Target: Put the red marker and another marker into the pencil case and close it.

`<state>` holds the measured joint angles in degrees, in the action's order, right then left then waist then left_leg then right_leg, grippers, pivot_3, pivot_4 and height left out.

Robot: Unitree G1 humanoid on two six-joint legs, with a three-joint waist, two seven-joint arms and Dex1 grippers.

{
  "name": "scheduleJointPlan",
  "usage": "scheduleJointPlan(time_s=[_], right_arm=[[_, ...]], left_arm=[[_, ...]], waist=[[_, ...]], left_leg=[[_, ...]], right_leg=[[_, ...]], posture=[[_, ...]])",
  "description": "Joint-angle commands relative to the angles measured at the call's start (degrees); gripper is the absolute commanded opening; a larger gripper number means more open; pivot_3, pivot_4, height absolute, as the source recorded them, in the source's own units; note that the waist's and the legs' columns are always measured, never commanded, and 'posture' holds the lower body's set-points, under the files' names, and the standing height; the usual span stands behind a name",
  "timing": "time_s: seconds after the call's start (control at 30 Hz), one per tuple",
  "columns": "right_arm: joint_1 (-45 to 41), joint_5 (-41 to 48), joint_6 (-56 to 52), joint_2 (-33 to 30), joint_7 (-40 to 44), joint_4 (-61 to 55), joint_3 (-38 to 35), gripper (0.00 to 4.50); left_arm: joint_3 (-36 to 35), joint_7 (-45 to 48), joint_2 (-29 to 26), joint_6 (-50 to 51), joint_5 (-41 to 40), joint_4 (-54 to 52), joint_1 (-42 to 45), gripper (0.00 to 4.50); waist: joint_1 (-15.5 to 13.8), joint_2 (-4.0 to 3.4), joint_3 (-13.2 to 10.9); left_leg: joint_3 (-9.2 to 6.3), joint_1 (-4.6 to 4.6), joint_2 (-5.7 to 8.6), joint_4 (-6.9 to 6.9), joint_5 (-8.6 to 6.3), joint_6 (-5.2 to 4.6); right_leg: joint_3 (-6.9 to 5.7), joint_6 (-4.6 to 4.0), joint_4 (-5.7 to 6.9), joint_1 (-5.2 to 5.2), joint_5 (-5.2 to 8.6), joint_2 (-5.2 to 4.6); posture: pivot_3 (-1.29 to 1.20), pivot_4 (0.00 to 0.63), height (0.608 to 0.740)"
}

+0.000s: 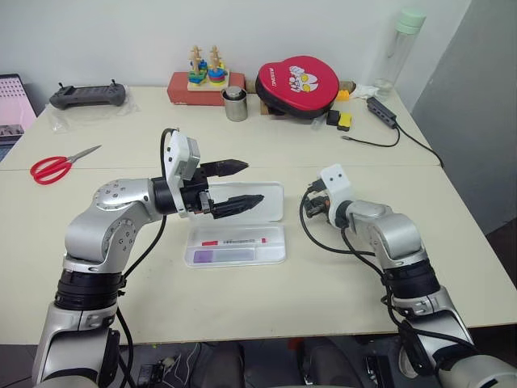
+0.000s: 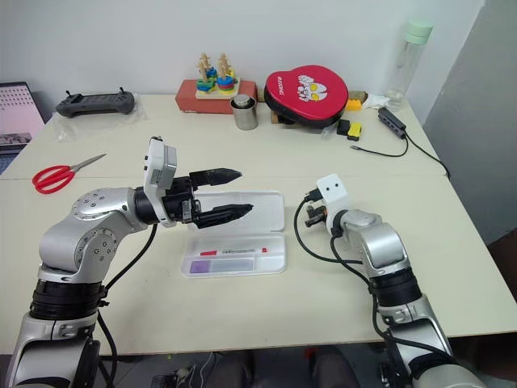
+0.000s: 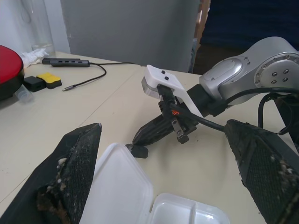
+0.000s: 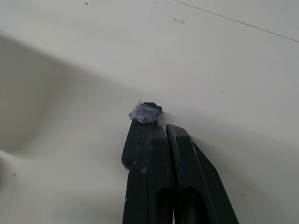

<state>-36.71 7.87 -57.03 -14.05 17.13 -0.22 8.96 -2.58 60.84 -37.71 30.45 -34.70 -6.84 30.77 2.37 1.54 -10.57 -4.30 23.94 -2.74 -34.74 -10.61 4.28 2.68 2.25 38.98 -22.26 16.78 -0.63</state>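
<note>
Both markers lay inside the case (image 1: pixel 275 252) – the red marker (image 1: pixel 236 241) along the far side of the tray, the lavender marker (image 1: pixel 212 255) just beside it on the near side. So the loading part looked done, and what remained, judging from the lid (image 1: pixel 271 194) lying flat open on the worktop (image 1: pixel 121 170) behind the tray, was to fold that lid over and press it shut.

The left gripper (image 1: pixel 234 186) hung above the open lid with its fingers (image 1: pixel 224 168) spread wide, pointing level across the case toward the right arm. It held nothing. The lid lay below and between those fingers, apart from them; the tray with the markers sat nearer the robot, a little lower still.

The right gripper (image 3: pixel 140 140) rested at the worktop just beside the lid's right edge, fingers pressed together. In the right wrist view a small scrap of something pale and bluish (image 4: pixel 145 113) sat at the fingertips (image 4: pixel 140 140) (too small to name, and I could not tell whether it was pinched or merely touched). From the left wrist view its tip looked to be at or just off the lid's corner – contact was not certain.

To close the case, one of the grippers would probably need to get under the lid's far or side edge and swing it toward the tray
</note>
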Motion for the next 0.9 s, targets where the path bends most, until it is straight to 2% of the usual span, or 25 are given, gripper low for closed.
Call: scheduleJointPlan(time_s=[0.03,0.13,0.27,0.57,0.6,0.63,0.73,0.83,0.9], right_arm=[[-1.3,-0.3,0.0,-0.3,-0.6,-3.3,-1.3,0.04],[-1.5,-0.8,0.0,-0.6,-1.1,-3.9,-1.2,0.54],[-1.9,-1.4,-0.1,-0.7,-2.1,-4.7,-1.2,1.70],[-0.4,-1.1,-2.8,2.6,-3.3,-5.2,-0.9,3.88],[-0.1,-1.2,-2.8,3.0,-3.5,-4.7,-0.9,4.24],[0.3,-1.4,-2.7,3.3,-3.6,-3.9,-0.7,4.38],[0.8,-1.8,-2.5,3.8,-4.2,-2.0,-0.9,4.38],[0.9,-2.3,-1.6,3.0,-3.9,-0.6,-1.1,3.89],[0.6,-2.3,-1.4,3.0,-3.7,-0.3,-1.5,3.37]], left_arm=[[-0.6,0.1,0.0,-0.9,0.0,-1.5,1.0,4.50],[-0.6,0.0,0.0,-0.8,0.0,-1.5,1.0,4.50],[-0.5,-0.1,0.1,-0.8,0.0,-1.7,0.9,4.50],[-0.1,-0.4,0.5,-0.8,0.3,-1.8,0.9,4.50],[-0.1,-0.5,0.6,-0.8,0.3,-1.8,0.9,4.50],[0.0,-0.5,0.6,-0.8,0.4,-1.9,0.9,4.50],[0.0,-0.6,0.6,-0.8,0.4,-2.0,0.8,4.50],[-0.1,-0.7,0.6,-0.7,0.3,-2.0,0.8,4.50],[-0.1,-0.7,0.6,-0.7,0.3,-2.0,0.7,4.50]], waist=[[0.0,0.00,0.0],[0.0,0.00,0.0],[0.0,0.00,0.0],[0.0,0.00,0.0],[0.0,0.00,0.0],[0.0,0.00,0.0],[0.0,0.00,0.0],[0.0,0.00,0.0],[0.0,0.00,0.0]], left_leg=[[0.00,0.00,0.00,0.00,0.00,0.00],[0.00,0.00,0.00,-0.01,0.00,0.00],[0.00,0.00,0.00,-0.01,0.00,0.00],[0.00,0.00,0.00,0.00,0.00,0.00],[0.00,0.00,0.00,0.00,0.00,0.00],[0.00,0.00,0.00,0.00,0.00,0.00],[0.00,0.00,0.00,0.00,0.00,0.00],[0.00,0.00,0.00,0.00,0.00,0.00],[0.00,-0.01,0.00,0.00,0.00,0.00]], right_leg=[[0.00,0.00,0.00,0.00,0.00,0.00],[0.00,0.01,0.00,0.00,0.00,0.00],[0.00,0.00,0.00,0.00,0.00,0.00],[0.00,0.00,0.00,0.00,0.00,0.00],[0.00,0.00,0.00,0.00,0.00,0.00],[0.00,0.00,0.00,0.00,0.00,0.00],[0.00,0.00,0.00,0.00,0.00,0.00],[0.00,0.00,0.00,0.01,0.00,0.00],[0.00,0.00,0.00,0.01,0.00,0.00]], posture=[[0.00,0.150,0.740],[0.00,0.150,0.740],[0.00,0.150,0.740],[0.00,0.150,0.740],[0.00,0.150,0.740],[0.00,0.150,0.740],[0.00,0.150,0.740],[0.00,0.150,0.740],[0.00,0.150,0.740]])
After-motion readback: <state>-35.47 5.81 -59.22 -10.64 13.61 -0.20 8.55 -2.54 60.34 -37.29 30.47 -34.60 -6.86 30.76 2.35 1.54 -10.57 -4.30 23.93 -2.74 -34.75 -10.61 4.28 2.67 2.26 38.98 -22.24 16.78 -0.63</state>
